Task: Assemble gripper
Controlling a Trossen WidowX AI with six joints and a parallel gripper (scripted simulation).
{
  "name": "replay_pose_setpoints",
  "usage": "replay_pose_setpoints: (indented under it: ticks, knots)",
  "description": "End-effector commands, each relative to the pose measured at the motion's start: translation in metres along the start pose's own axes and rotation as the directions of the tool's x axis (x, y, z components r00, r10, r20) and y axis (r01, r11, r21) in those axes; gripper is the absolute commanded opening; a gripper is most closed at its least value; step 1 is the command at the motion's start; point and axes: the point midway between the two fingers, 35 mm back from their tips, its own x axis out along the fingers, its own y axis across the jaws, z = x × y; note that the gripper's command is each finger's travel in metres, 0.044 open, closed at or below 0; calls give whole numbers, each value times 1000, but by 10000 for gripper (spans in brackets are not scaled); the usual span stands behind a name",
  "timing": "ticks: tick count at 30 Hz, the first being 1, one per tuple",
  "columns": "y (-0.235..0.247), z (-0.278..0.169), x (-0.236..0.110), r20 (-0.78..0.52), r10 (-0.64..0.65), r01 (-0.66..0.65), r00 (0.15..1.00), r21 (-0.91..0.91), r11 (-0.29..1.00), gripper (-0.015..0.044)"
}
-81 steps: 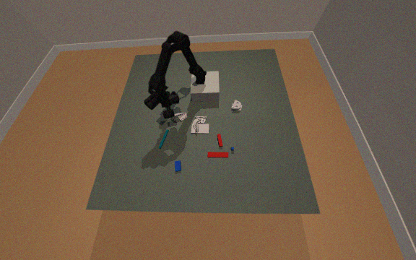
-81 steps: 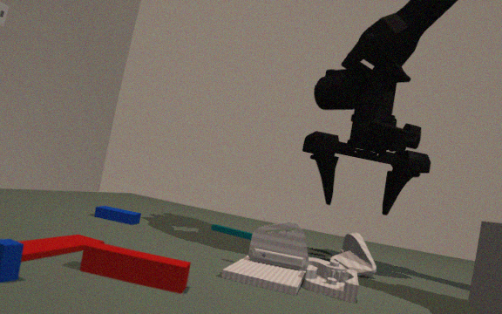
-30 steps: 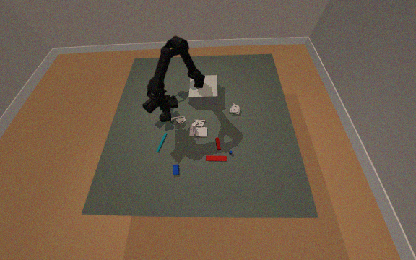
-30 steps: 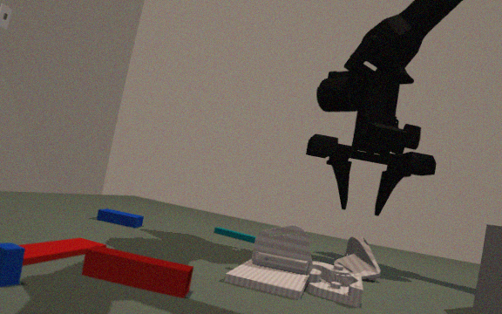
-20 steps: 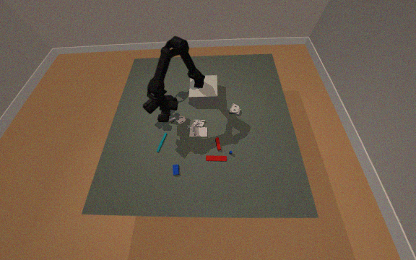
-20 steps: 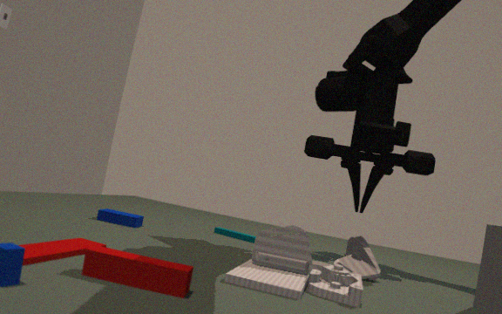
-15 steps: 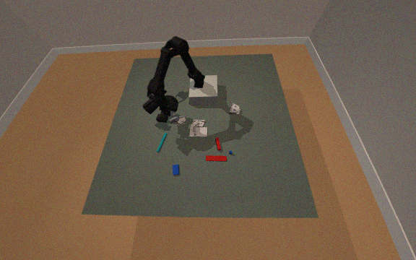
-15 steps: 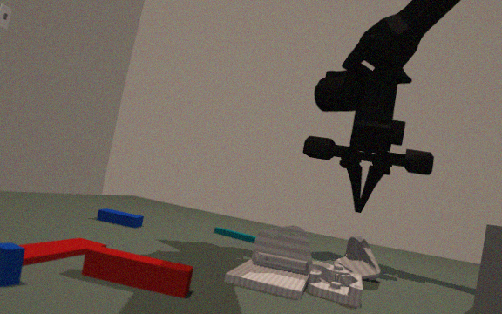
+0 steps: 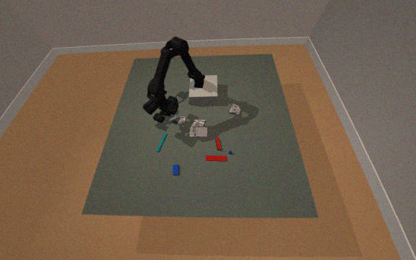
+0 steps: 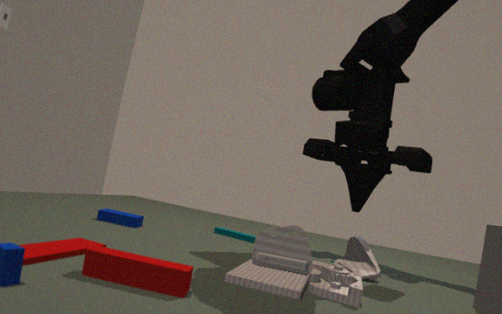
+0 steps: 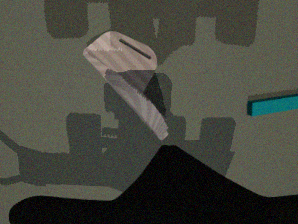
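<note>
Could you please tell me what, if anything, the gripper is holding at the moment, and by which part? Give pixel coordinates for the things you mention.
Nothing is held: the gripper (image 9: pixel 159 118) (image 10: pixel 356 211) (image 11: pixel 168 152) is shut with its fingertips together, above the mat (image 9: pixel 251 188) (image 10: pixel 164 209) (image 11: pixel 260 165).

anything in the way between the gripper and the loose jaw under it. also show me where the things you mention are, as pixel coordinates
Nothing visible stands between them: the gripper (image 9: pixel 159 118) (image 10: pixel 356 211) (image 11: pixel 168 152) hangs in the air, and the loose jaw (image 9: pixel 179 119) (image 10: pixel 366 262) (image 11: pixel 122 57) lies on the mat (image 9: pixel 201 191) (image 10: pixel 168 214) (image 11: pixel 270 150) below. The teal bar (image 9: pixel 162 142) (image 10: pixel 234 235) (image 11: pixel 274 105) is off to one side. The fingers are shut, though, so they would need to open first.
</note>
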Motion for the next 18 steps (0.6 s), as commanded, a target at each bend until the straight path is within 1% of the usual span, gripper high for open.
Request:
replay_pose_setpoints:
  ticks: [1, 9, 18]
  knots:
    - [-2, 0, -1, -2, -1, 1, 1000, 68, 998, 0]
    - [-3, 2, -1, -2, -1, 2, 1000, 230, 973, 0]
    - [-5, 3, -1, -2, -2, 2, 1000, 406, 914, 0]
